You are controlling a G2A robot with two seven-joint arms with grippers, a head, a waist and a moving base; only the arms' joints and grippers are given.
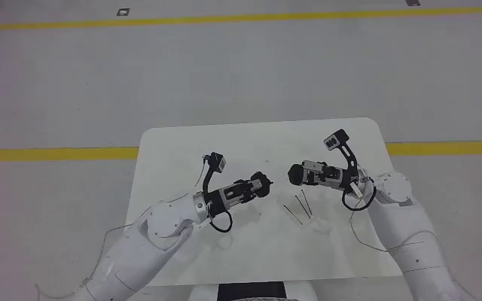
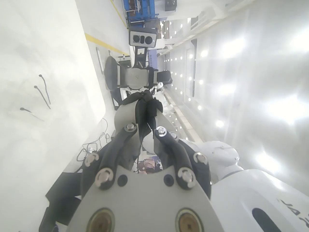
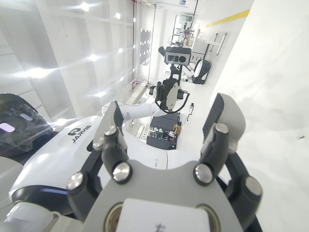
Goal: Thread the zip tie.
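Zip ties (image 1: 300,207), three by our count, lie loose on the white table (image 1: 339,143), a little right of its middle and somewhat closer to the near edge than the two grippers. They are thin, dark and straight, side by side with small gaps between them and fanned slightly apart. In the left wrist view each of the three (image 2: 42,92) shows a small rounded head at one end, and all three heads point the same way. No gripper touches any of them. Just beyond the ties the two arms face each other above the middle of the table, fingertips pointing inward with a short gap between. The left gripper (image 1: 265,182) hangs left of the ties with its two fingers (image 2: 142,107) drawn together to a closed tip. We cannot tell whether anything thin is pinched there, since the tips look dark and bunched in its own wrist view. The right gripper (image 1: 292,174) hangs above and just beyond the ties. Its two fingers (image 3: 224,112) stand spread wide, the ribbed pads well apart, with nothing between them. Each wrist carries one small camera on a bracket above its gripper. Past the far edge of the table, two yellow lines run across the grey floor, one (image 1: 68,153) level with the table's far part and one (image 1: 226,19) much farther off.
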